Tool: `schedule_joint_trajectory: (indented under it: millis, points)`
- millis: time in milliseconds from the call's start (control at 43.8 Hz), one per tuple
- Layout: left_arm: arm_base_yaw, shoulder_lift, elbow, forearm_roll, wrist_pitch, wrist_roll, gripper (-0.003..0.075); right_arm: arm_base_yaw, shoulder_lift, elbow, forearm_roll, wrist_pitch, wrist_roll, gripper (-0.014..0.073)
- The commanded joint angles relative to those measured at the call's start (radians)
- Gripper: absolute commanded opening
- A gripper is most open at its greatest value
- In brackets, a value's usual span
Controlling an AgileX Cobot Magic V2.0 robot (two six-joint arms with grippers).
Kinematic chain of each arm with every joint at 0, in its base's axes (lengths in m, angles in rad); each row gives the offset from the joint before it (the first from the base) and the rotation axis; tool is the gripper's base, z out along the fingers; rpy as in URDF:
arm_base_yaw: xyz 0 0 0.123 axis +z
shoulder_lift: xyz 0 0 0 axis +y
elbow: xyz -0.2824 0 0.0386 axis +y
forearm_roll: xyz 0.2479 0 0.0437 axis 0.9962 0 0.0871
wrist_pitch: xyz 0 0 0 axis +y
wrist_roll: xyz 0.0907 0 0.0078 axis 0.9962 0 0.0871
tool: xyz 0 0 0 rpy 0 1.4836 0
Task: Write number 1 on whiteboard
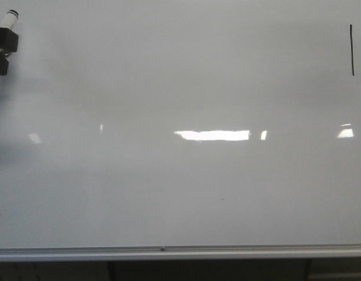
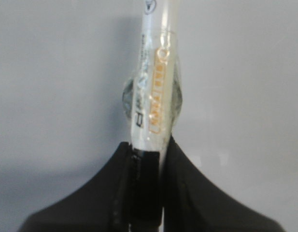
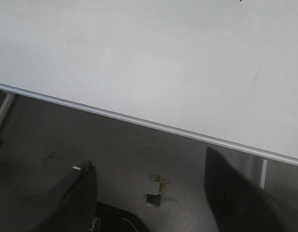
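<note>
Number 1 (image 1: 351, 50) already drawn on whiteboard (image 1: 180, 175), far across the board from left gripper (image 2: 148, 159). Left claw clamped on marker pen (image 2: 153, 92), off the stroke. Right gripper (image 3: 149, 193) spread, empty, below the rail. Looks essentially done; only parking the marker left.

Thin black number 1 (image 1: 351, 50), upright, upper right of glossy whiteboard (image 1: 180, 187)
</note>
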Motion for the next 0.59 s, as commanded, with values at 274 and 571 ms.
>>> schedule_joint_trajectory:
  millis: [274, 571]
  points:
    - [0.004, 0.084, -0.087, -0.010, -0.080, -0.011, 0.0146, -0.008, -0.006, -0.023, 0.011, -0.057, 0.001, 0.0505]
    - [0.004, 0.084, -0.087, -0.010, -0.064, -0.005, 0.0409, -0.008, -0.006, -0.023, 0.011, -0.063, 0.001, 0.0505]
